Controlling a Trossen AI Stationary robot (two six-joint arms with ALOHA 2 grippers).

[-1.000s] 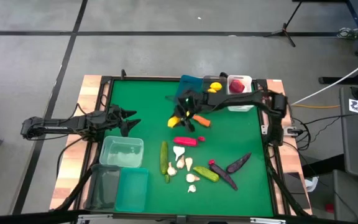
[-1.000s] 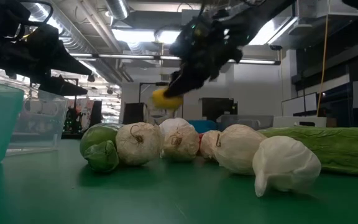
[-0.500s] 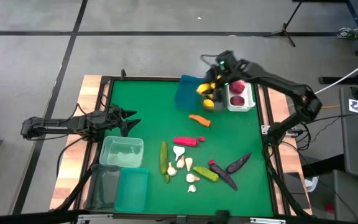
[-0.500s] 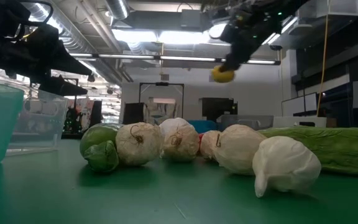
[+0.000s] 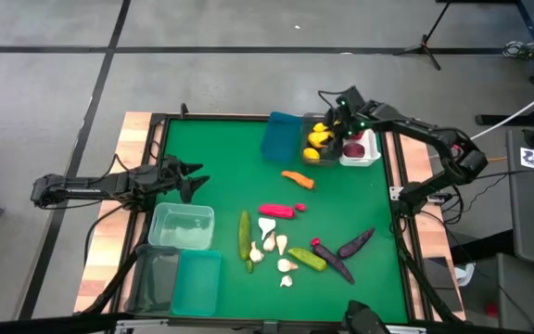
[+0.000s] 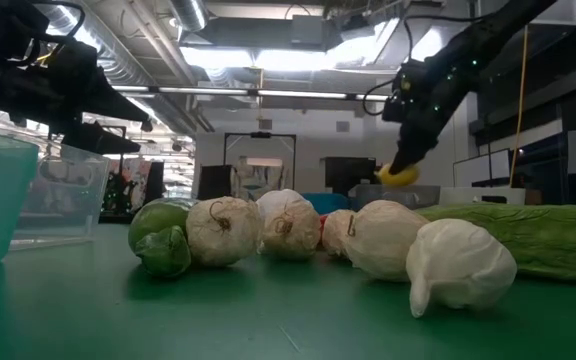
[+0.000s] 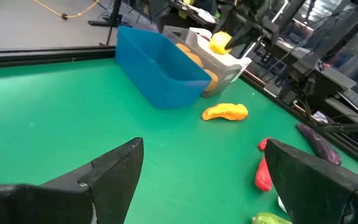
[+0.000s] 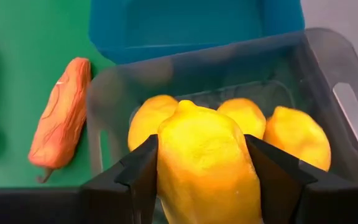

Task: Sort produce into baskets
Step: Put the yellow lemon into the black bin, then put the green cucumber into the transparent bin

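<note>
Right gripper [image 8: 197, 186] jaws part-open, clamping a lemon [image 8: 201, 162] over the grey-clear bin [image 5: 315, 144], upper centre-right; lemon's long axis runs along the fingers. Left gripper [image 7: 197, 180] jaws wide open, holding nothing.

yellow lemon [image 8: 202, 163], orange carrot [image 8: 61, 112], blue bin [image 5: 279, 137] (green table [image 5: 211, 176]).

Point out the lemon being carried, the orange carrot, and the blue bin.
held lemon [image 8: 202, 163]: right wrist view, middle of its front face
orange carrot [image 5: 298, 179]: high view, middle of its body
blue bin [image 7: 160, 71]: left wrist view, near side wall
</note>
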